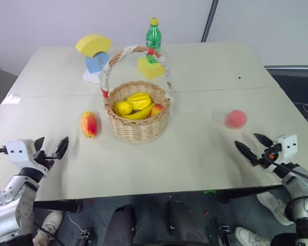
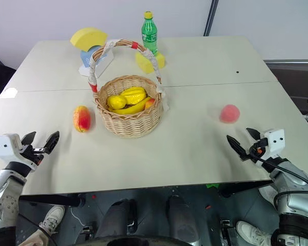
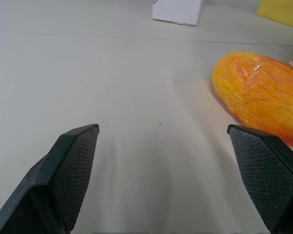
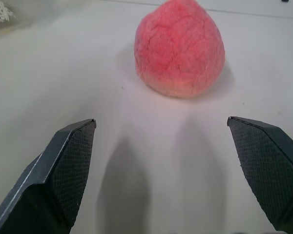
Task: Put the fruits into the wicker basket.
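1. Head views: the basket (image 1: 137, 119) stands mid-table (image 1: 205, 72), already holding a banana (image 1: 138, 114), a lemon (image 1: 123, 108) and a ridged yellow fruit (image 1: 139, 99). The mango (image 1: 89, 124) lies on the table just to the basket's left, the peach (image 1: 236, 119) well off to its right. A green bottle (image 1: 153, 37) and foam blocks (image 1: 94, 45) sit behind the basket.
2. Head views, arms: the left gripper (image 1: 51, 149) hovers near the table's front edge, short of the mango, jaws spread wide and holding nothing. The right gripper (image 1: 253, 145) likewise waits in front of the peach, jaws wide and empty.
3. Left wrist view: the mango (image 3: 261, 95) lies ahead but off toward one finger (image 3: 266, 170), not centred in the gap. I'd judge the wrist must shift across until the fruit sits squarely between the jaws before advancing.
4. Right wrist view: the peach (image 4: 179, 48) lies ahead, roughly centred between the fingers (image 4: 68, 165), clear of both. A straight advance should do.
5. Doing the pick well: close across the fruit's middle, low enough not to squeeze it out. The mango's long oval likely grips best across its narrow width.
6. Carrying: lift high to clear the basket rim and steer round the arched handle (image 1: 129, 53).
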`<action>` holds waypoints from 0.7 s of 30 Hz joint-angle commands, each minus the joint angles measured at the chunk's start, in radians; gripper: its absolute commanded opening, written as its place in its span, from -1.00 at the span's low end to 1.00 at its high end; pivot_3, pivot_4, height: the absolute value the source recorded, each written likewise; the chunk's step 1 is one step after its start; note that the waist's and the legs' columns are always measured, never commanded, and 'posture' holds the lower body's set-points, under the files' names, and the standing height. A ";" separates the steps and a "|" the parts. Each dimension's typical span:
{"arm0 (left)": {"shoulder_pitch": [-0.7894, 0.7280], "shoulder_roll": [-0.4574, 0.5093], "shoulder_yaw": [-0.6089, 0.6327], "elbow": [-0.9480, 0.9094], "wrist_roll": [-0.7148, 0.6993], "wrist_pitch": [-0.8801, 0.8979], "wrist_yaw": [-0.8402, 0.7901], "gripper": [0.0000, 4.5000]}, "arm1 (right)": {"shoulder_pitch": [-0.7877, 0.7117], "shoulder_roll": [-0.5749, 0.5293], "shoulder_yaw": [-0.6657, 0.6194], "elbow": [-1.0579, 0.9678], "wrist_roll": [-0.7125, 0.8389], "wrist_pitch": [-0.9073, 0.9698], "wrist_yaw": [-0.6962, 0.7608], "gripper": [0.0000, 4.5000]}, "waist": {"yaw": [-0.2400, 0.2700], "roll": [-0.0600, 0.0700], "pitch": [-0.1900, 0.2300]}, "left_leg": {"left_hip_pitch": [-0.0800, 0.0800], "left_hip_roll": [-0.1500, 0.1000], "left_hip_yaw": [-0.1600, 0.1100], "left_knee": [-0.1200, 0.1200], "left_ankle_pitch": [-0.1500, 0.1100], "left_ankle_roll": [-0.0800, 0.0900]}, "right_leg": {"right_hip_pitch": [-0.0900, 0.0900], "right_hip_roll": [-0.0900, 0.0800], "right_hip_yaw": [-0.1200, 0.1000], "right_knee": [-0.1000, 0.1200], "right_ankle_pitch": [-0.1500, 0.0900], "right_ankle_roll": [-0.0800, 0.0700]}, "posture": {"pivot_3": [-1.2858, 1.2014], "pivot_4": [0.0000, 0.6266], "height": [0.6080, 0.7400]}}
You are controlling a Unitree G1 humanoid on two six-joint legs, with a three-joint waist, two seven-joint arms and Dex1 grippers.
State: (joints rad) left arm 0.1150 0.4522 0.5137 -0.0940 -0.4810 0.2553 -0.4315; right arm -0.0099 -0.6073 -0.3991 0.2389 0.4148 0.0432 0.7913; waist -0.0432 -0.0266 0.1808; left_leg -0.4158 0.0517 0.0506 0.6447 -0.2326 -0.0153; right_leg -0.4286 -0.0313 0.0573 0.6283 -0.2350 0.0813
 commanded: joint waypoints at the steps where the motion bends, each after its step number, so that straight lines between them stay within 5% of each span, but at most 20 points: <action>1: -0.007 0.011 -0.001 -0.022 0.003 0.000 0.002 1.00 | -0.006 0.003 -0.009 -0.031 0.003 -0.019 -0.008 1.00 | 0.000 0.000 0.000 | 0.000 0.000 0.000 0.000 0.000 0.000 | 0.000 0.000 0.000 0.000 0.000 0.000 | 0.03 -0.52 1.00; 12: -0.132 0.073 0.009 -0.034 -0.028 0.104 0.031 1.00 | 0.010 -0.042 0.016 -0.200 0.006 0.022 0.015 1.00 | 0.001 0.000 0.000 | 0.000 0.000 0.000 0.000 0.000 0.000 | 0.000 0.000 0.000 0.000 0.000 0.000 | 0.03 -0.52 1.00; 21: -0.437 0.159 -0.121 -0.090 -0.020 0.469 0.198 1.00 | -0.043 -0.215 0.109 -0.584 0.191 0.330 0.152 1.00 | 0.003 -0.001 0.000 | 0.000 0.000 -0.001 0.001 0.000 0.000 | 0.001 0.001 0.000 0.002 0.000 0.001 | 0.03 -0.52 1.00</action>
State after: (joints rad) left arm -0.3078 0.5985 0.4137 -0.1441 -0.5092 0.6551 -0.2716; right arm -0.0318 -0.8070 -0.2935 -0.2870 0.5653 0.3357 0.9370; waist -0.0403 -0.0272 0.1808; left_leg -0.4154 0.0514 0.0495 0.6459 -0.2324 -0.0150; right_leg -0.4277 -0.0300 0.0571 0.6302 -0.2351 0.0829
